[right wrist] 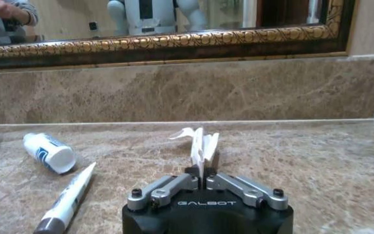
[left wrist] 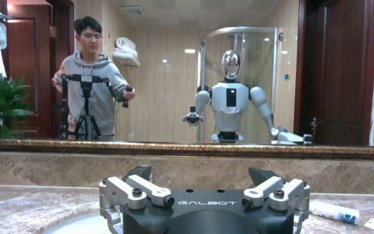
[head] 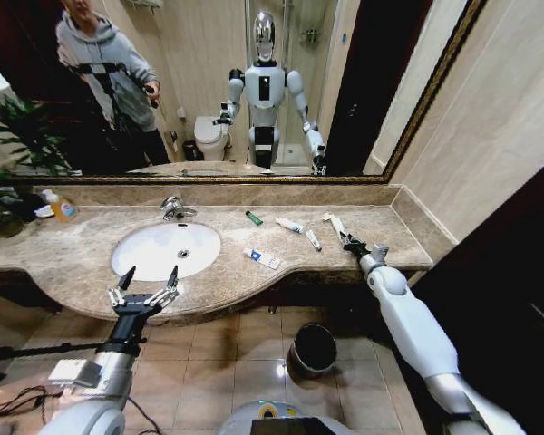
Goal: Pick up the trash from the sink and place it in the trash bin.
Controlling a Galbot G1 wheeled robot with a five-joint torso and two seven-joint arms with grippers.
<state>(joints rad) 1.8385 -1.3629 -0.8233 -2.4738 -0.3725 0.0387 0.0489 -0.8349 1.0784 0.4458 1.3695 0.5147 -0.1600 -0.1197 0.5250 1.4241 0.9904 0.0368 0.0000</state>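
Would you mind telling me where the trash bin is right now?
In the head view, the trash bin stands on the tiled floor below the counter, right of the sink and beside the right arm.

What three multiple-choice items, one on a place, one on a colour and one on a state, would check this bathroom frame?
1. Where does the trash bin stand?
A. on the counter
B. on the floor below the counter's edge
C. inside the sink

2. What colour is the small tube lying nearest the mirror?
A. green
B. red
C. black

3. What is the state of the right gripper?
A. open above the sink
B. shut on nothing
C. shut on a white wrapper

Key: 1 B, the head view shows the bin on the tiled floor under the counter. 2 A, it shows green beside the white tubes. 3 C, the right wrist view shows the white wrapper pinched between its fingers, low over the counter; the left gripper hangs open at the front rim of the sink.
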